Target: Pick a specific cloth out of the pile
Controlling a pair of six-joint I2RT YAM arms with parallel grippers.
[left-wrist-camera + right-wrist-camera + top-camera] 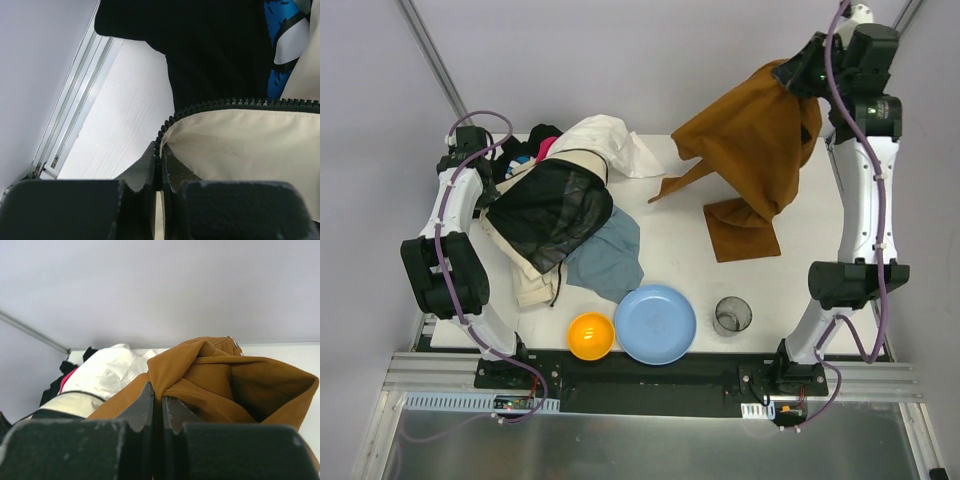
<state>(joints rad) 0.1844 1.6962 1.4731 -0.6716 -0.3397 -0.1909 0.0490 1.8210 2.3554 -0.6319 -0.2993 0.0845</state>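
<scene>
My right fingers (145, 407) pinch the brown cloth (215, 375) hanging beneath them; my left fingers (144, 172) pinch a cream zippered garment (240, 145) in the pile (550, 205).

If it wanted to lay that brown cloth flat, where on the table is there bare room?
The widest bare patch of table lies between the blue-grey cloth, the hanging brown cloth and the blue plate. A smaller one lies right of the cup. The pile crowds the left; plate and orange bowl crowd the near edge.
</scene>
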